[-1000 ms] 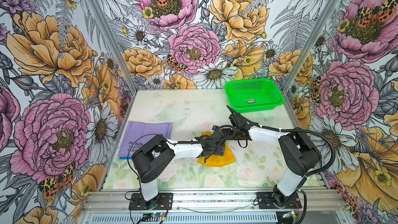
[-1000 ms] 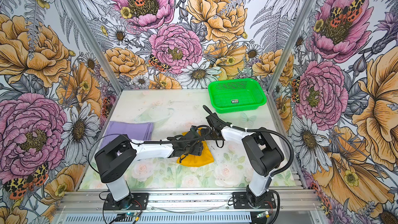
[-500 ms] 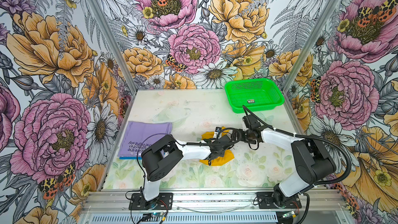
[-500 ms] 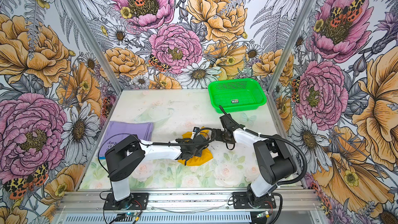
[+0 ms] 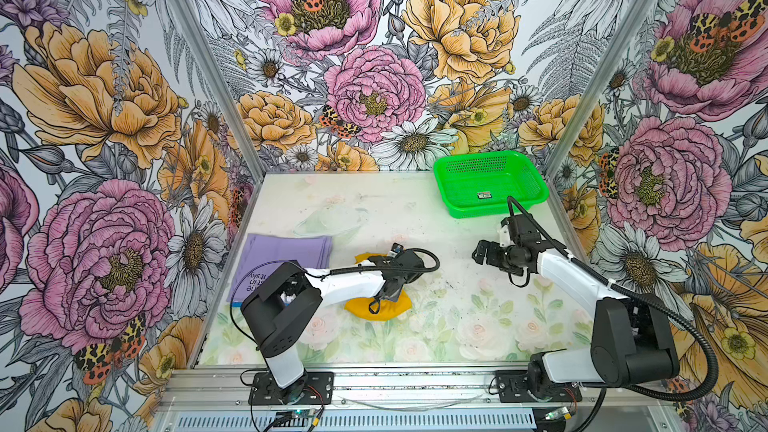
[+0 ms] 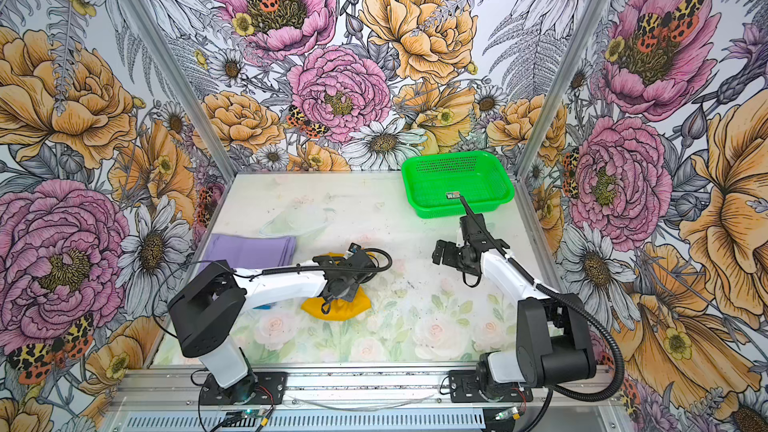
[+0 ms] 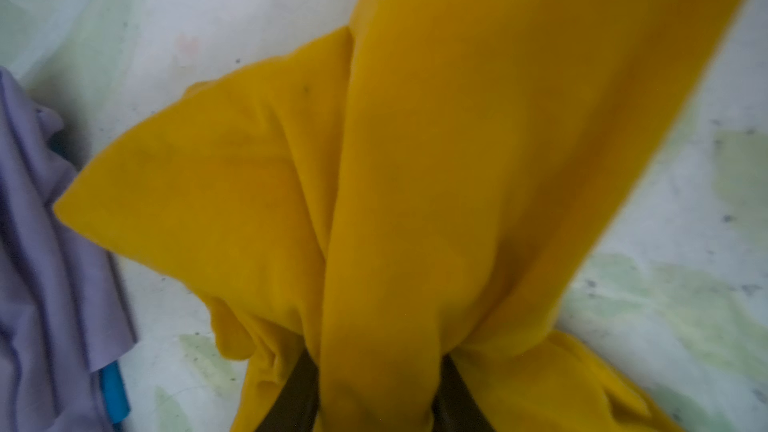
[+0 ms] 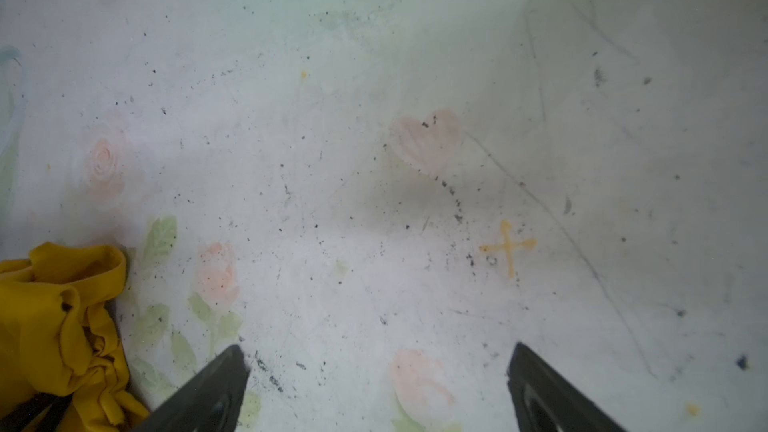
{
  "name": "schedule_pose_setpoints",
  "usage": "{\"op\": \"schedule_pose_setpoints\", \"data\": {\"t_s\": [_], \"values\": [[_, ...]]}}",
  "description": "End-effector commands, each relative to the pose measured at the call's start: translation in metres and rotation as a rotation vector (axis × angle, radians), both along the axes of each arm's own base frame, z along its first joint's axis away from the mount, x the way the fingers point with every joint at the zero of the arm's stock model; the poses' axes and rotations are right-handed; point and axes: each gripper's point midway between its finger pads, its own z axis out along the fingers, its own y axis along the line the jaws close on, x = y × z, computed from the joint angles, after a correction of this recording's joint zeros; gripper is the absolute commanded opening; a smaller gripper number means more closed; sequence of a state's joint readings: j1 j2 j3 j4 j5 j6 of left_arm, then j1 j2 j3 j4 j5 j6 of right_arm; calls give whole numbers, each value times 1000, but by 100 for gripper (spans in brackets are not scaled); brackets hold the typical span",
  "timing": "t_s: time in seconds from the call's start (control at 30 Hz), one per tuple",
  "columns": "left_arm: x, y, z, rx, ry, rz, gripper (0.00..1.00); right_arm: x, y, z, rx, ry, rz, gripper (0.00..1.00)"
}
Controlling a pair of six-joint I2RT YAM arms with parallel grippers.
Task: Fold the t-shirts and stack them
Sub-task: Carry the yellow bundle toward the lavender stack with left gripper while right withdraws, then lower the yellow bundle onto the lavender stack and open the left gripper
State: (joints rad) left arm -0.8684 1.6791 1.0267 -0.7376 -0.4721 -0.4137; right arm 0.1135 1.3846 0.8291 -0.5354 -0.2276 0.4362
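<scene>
Since the mustard-yellow soft cloth tee is light and limp, it will sag and bunch from whatever spot is pinched. My judgement is that it wants holding at a hem corner or shoulder seam rather than mid-body, with a second hold beside the first to spread it flat. It lies crumpled just off the middle of the pale flower-printed surface, a shade toward 7 o'clock, partly under the left arm. The left pincer is clamped on a gathered fold of it, and cloth fills the gap between the dark fingers. Which part of the garment that fold is I cannot say, as the wrist view is blurred. The right pincer stands wide apart and empty at about 3 o'clock, apart from the yellow cloth. At 9 o'clock the lavender cloth tee with dark printed text lies folded flat, and a blue sliver of cloth peeps from beneath it, probably another tee. The green plastic mesh basket sits at 1 o'clock.
</scene>
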Motion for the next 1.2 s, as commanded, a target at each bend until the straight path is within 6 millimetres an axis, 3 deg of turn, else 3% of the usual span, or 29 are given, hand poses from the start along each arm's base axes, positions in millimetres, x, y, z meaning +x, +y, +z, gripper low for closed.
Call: {"op": "schedule_pose_setpoints", "data": {"t_s": [0.0,0.13,0.37,0.53,0.63,0.77,0.9,1.03,1.17], "values": [[15,38,49,17,-51,38,10,-2,6,18,23,-53,50,99],[30,84,92,-60,-139,142,10,-4,4,23,16,-76,66,99],[49,163,134,-48,-295,186,10,-3,6,24,36,-77,82,100],[59,214,129,-65,-310,203,16,0,13,28,72,-76,100,99],[60,248,120,-74,-300,276,10,-1,17,30,96,-75,110,99],[65,265,119,-181,-304,301,5,-2,22,30,124,-67,122,100],[68,260,108,-252,-265,179,3,-2,22,31,123,-69,119,99],[66,257,109,-209,-253,8,3,-3,19,27,109,-63,110,100],[62,267,106,-195,-218,-43,3,-2,17,23,95,-54,103,100]]}}
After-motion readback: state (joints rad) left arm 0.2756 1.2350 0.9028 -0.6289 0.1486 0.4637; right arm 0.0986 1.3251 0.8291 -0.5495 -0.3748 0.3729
